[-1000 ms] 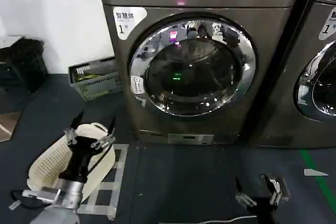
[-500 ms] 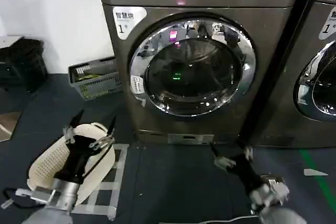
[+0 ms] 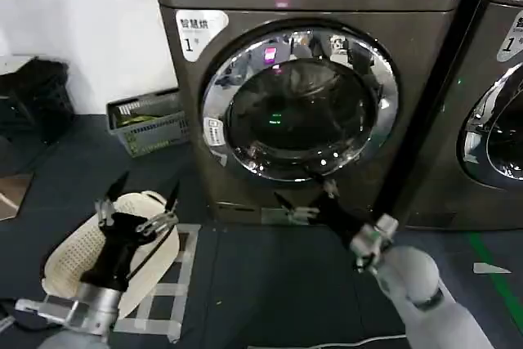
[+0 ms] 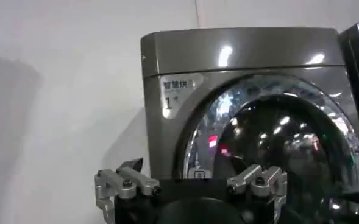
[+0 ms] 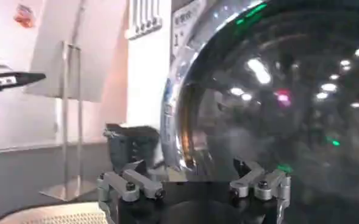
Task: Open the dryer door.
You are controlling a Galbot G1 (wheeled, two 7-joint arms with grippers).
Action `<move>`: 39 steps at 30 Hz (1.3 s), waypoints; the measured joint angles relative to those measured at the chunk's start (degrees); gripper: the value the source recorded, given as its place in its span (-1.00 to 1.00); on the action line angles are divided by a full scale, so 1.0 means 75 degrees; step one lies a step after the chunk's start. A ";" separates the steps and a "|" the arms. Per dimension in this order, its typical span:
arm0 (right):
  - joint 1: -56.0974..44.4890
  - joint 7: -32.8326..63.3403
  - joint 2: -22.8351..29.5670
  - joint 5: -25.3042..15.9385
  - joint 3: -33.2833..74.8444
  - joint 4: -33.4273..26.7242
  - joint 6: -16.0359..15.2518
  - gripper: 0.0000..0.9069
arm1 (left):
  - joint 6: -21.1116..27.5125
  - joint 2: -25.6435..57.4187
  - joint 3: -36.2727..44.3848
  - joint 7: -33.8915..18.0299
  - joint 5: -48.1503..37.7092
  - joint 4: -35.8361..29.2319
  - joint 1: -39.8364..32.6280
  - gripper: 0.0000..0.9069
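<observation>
Chrome-ringed dryer door (image 3: 300, 104) (closed) sits just above spread right tool (image 3: 304, 196).

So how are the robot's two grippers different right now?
The right gripper is stretched forward, close under the bottom of the dryer door; the left gripper hangs back over the white mesh basket on the floor. The right gripper lies tipped sideways, while the left gripper points its fingers forward. Both are open, empty, and have dark pointed fingertips.
</observation>
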 joint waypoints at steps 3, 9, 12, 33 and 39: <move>0.0268 -0.0048 0.0047 -0.0025 -0.0246 -0.0230 0.0017 1.00 | 0.0029 0.0008 0.0003 -0.0043 -0.0002 -0.0058 0.0044 1.00; 0.0892 -0.0053 0.0189 -0.0261 -0.0676 -0.0725 -0.0067 1.00 | 0.0136 0.0012 -0.0026 -0.0018 -0.0226 -0.0120 0.0074 1.00; 0.1169 -0.0113 0.0298 -0.0373 -0.0874 -0.0965 -0.0106 1.00 | 0.0105 -0.0002 -0.0023 0.0008 -0.0187 -0.0091 0.0075 1.00; 0.3193 -0.0491 0.1482 -0.0411 -0.1876 -0.3391 0.0133 1.00 | 0.0050 -0.0028 0.0050 0.0054 -0.0144 0.0031 0.0046 1.00; 0.3372 -0.0669 0.1571 -0.0410 -0.2041 -0.3698 0.0162 1.00 | 0.0048 -0.0055 0.0178 0.0057 -0.0079 0.0031 0.0058 1.00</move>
